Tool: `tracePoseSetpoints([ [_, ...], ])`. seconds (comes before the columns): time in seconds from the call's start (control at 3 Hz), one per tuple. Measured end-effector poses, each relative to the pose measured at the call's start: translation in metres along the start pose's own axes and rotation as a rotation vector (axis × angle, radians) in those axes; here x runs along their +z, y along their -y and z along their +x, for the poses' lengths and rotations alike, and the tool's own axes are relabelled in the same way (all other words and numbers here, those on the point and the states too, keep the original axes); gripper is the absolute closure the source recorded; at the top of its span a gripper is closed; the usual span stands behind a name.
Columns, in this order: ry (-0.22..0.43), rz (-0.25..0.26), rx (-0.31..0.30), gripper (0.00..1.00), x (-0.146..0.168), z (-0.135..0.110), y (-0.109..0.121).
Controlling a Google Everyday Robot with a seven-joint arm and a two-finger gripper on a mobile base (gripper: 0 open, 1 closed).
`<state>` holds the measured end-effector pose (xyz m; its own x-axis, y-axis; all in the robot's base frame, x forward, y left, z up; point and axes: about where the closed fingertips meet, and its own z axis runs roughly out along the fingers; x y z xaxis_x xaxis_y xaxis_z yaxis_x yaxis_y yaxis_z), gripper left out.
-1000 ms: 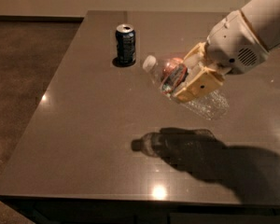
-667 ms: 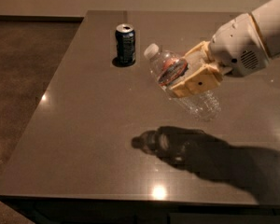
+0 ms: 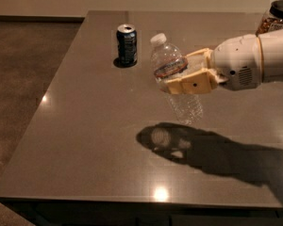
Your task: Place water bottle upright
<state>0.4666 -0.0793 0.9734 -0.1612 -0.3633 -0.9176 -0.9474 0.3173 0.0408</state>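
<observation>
I see the water bottle (image 3: pixel 171 67) as a small clear ribbed plastic bottle with a white screw cap and a label band of blue, white and orange-red round its middle. It hangs in the air over the middle of the tabletop (image 3: pixel 85 126), not touching it, with its shadow (image 3: pixel 177 142) lying below. Its long axis is near upright but leaning, cap up and towards the left, base down and towards the right. My gripper (image 3: pixel 184 72) comes in from the right, and its tan fingers (image 3: pixel 191 84) are clenched around the bottle at the label. I can't tell whether the bottle holds any water. A dark blue soda can (image 3: pixel 127 44) stands upright just left of the bottle. A dark-lidded jar (image 3: pixel 276 15) sits at the far right edge.
</observation>
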Motion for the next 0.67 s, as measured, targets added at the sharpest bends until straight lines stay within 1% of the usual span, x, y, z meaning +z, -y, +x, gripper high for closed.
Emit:
tracePoseSetpoints([
  [0.33, 0.100, 0.032, 0.000, 1.00, -0.0003, 0.0028, -0.0036],
  [0.67, 0.184, 0.065, -0.001, 1.00, -0.0003, 0.0099, -0.0117],
])
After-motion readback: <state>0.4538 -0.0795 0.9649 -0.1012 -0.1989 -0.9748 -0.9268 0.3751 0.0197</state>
